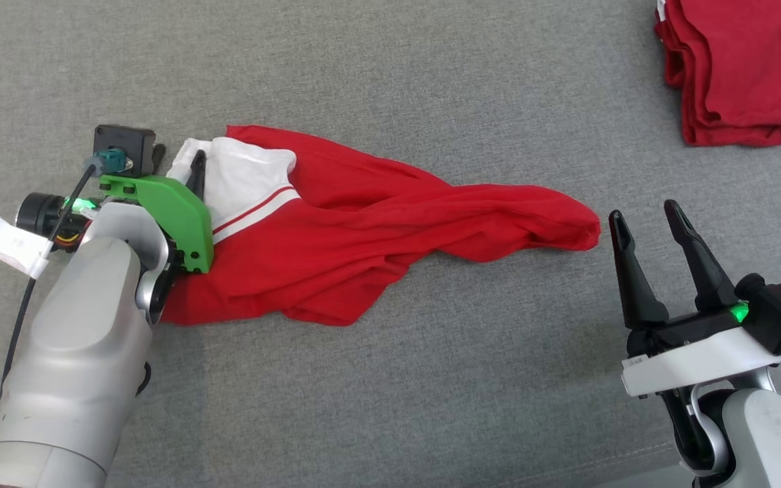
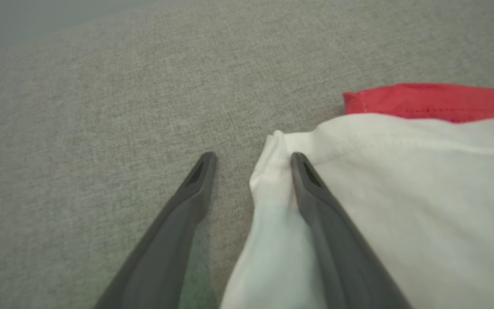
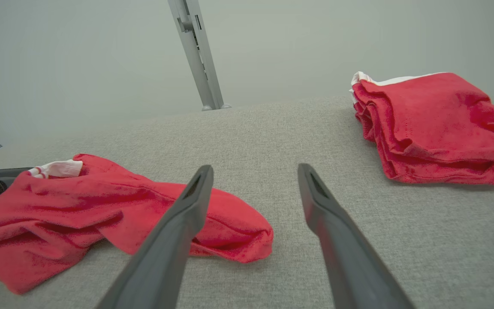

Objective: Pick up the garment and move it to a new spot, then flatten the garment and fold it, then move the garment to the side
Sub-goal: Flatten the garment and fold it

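Pinching the white sleeve (image 2: pixel 401 193) cleanly looks like the step in hand. Near left, the left jaws stand spread, straddling the sleeve's folded edge. 1 finger (image 2: pixel 322 206) lies on the cloth and the other (image 2: pixel 195 193) sits over bare surface (image 1: pixel 390 407) just beside it, so nothing is gripped yet. I would shut them only once the hem sits fully between the tips. They should take the edge itself, not a thick bunch, since a shallow bite would likely slip on the lift.

Near right, the right jaws are spread and empty, their fingers (image 1: pixel 631 271) just beside the garment's right tip.

The garment (image 1: pixel 363 230), red, lies crumpled across the middle and left of the surface. It is stretched left to right and twisted toward its right end. A matching pinch at that tip would probably let both arms lift it and pull it flat.

Bare surface lies near of the garment and beyond it, so there is room for a new spot. At the far right a pile (image 1: pixel 743 68) of folded red clothes sits well apart, and the garment should stay off it. A grey post (image 3: pixel 195 51) rises past the far edge. I cannot see the left edge.
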Tool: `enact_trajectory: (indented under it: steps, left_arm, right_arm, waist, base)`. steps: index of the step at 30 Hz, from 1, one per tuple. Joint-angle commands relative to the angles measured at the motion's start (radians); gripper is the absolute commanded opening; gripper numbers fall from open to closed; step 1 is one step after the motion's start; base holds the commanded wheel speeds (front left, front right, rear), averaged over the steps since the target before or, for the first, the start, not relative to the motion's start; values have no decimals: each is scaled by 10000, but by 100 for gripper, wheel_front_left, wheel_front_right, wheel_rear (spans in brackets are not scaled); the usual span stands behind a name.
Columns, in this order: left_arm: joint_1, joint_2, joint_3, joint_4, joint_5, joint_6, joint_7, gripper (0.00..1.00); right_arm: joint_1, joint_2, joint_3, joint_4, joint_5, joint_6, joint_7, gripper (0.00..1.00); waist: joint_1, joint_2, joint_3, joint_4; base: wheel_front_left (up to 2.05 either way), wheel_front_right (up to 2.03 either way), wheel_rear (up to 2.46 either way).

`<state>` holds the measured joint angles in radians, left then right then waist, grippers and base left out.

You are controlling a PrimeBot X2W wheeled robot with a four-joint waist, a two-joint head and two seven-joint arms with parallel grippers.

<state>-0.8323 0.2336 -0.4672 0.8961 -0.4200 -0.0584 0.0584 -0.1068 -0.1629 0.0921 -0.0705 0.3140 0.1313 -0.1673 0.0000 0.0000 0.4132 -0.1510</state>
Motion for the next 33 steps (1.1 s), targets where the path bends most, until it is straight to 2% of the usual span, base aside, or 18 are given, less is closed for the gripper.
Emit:
enact_trajectory:
  steps: [1, 9, 13, 15, 21, 27, 29, 33]
  left_arm:
    - [235, -131, -128, 409, 97, -21, -107, 0]
    - [263, -62, 173, -224, 100, 337, -2390, 0]
    - [756, 111, 317, -1363, 132, 619, -2930, 0]
    - [1110, 299, 405, -2232, 240, 942, -3050, 0]
    - [3300, 748, 629, -5427, 43, 1681, -2993, 0]
    - [6126, 994, 696, -8294, -511, 2561, -2093, 0]
    - [6798, 959, 674, -8717, -710, 2722, -1843, 0]
    - [7522, 778, 546, -8782, -1063, 2742, -1750, 0]
  right_arm:
    - [-76, 21, -46, 55, 32, -12, -76, 100]
    - [70, 42, -357, 152, -1, -12, -101, 100]
    - [260, 88, -582, 42, -96, -12, -8, 100]
    - [361, 97, -668, -31, -152, -12, 60, 100]
    - [630, 156, -936, -205, -270, -12, 261, 100]
    - [836, 159, -1093, -312, -287, -12, 419, 100]
    - [853, 146, -1140, -315, -284, -12, 459, 100]
    - [886, 147, -1132, -292, -280, -12, 505, 100]
  waist:
    - [0, 0, 33, -21]
    - [0, 0, -291, 329]
    - [0, 0, -570, 645]
    - [0, 0, -695, 802]
    - [0, 0, -1023, 1181]
    - [0, 0, -1276, 1421]
    - [0, 0, -1348, 1475]
    - [0, 0, -1501, 1488]
  base:
    - [0, 0, 0]
    - [0, 0, 0]
    - [0, 0, 0]
    - [0, 0, 0]
    - [0, 0, 0]
    - [0, 0, 0]
    - [0, 0, 0]
    - [0, 0, 0]
